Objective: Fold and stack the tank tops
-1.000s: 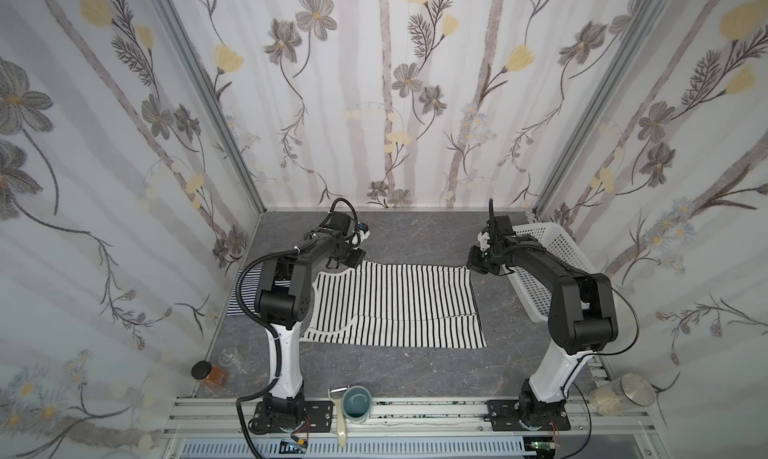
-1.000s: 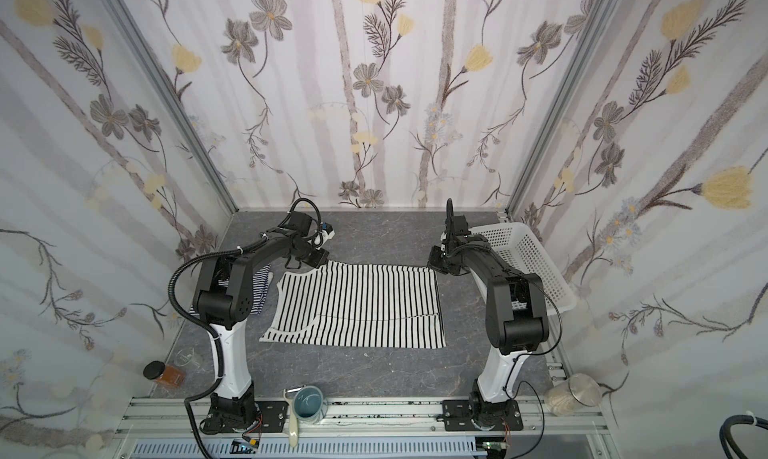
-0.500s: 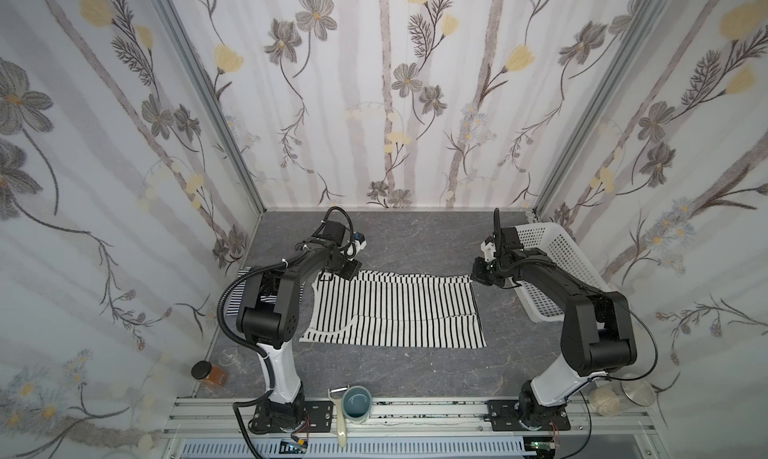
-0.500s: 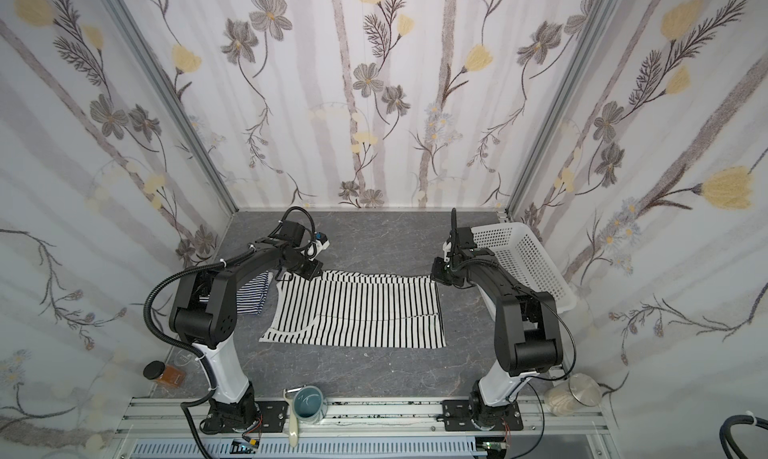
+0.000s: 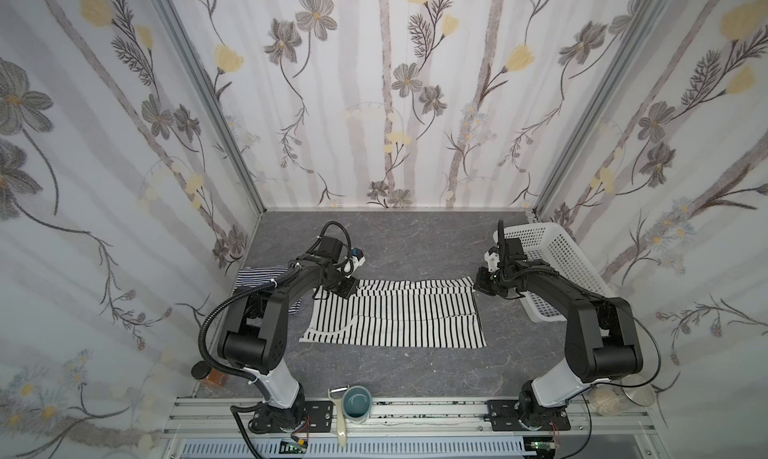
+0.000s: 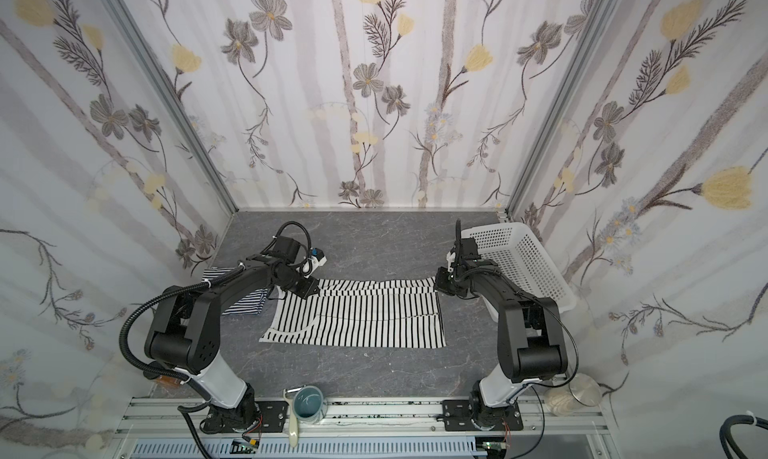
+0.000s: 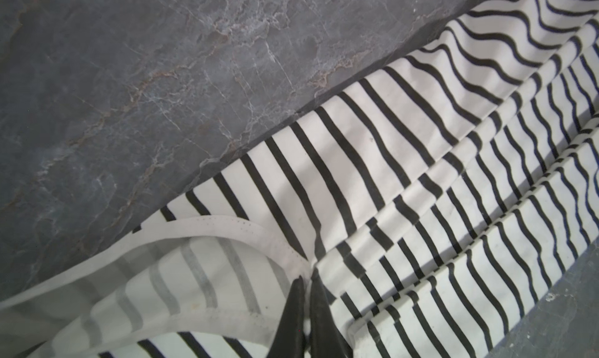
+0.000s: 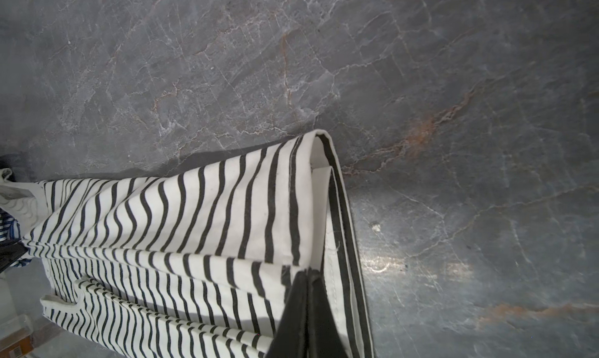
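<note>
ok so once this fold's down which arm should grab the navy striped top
Left, probably. The navy striped top lies close beside the left gripper, on its side. The right gripper is across the black-striped top, by the basket. Both grippers are shut on that top's far edge now.

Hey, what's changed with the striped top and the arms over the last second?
The left gripper and right gripper, jaws still shut on the black-striped tank top, drew its far edge toward the robot's side, starting a fold. Its near edge, the navy-striped tank top and the basket stayed put.
</note>
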Robot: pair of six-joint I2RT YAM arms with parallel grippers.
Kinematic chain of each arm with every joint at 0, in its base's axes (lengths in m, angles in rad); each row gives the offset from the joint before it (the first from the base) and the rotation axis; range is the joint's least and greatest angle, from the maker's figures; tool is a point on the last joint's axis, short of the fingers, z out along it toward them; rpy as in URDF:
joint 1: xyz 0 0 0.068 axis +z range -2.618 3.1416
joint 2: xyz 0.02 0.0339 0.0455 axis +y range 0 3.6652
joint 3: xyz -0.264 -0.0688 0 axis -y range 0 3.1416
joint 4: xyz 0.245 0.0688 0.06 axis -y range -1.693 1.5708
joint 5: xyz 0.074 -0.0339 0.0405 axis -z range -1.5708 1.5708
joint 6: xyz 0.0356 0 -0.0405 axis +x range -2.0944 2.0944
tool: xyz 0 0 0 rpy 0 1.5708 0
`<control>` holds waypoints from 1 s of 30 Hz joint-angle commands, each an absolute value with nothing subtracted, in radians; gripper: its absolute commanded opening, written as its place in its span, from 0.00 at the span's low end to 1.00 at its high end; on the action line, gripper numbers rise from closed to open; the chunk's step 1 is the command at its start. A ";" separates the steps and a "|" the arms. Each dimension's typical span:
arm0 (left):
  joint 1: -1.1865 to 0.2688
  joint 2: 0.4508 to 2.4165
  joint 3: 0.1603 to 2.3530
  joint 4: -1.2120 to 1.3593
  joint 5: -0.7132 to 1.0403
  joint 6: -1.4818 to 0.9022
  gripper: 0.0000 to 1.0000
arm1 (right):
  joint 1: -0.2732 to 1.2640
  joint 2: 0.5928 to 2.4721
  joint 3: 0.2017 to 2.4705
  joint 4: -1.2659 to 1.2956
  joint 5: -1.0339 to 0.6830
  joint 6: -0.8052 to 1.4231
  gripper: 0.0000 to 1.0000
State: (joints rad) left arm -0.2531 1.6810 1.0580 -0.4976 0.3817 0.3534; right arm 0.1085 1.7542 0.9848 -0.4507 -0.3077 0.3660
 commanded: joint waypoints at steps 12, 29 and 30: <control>-0.256 1.630 0.970 -0.489 0.388 0.348 0.10 | 0.106 1.710 0.892 -0.363 -0.319 0.382 0.00; -0.285 1.606 0.931 -0.491 0.373 0.347 0.07 | 0.104 1.642 0.800 -0.342 -0.332 0.398 0.00; -0.285 1.601 0.928 -0.491 0.372 0.347 0.07 | 0.105 1.634 0.794 -0.340 -0.334 0.400 0.00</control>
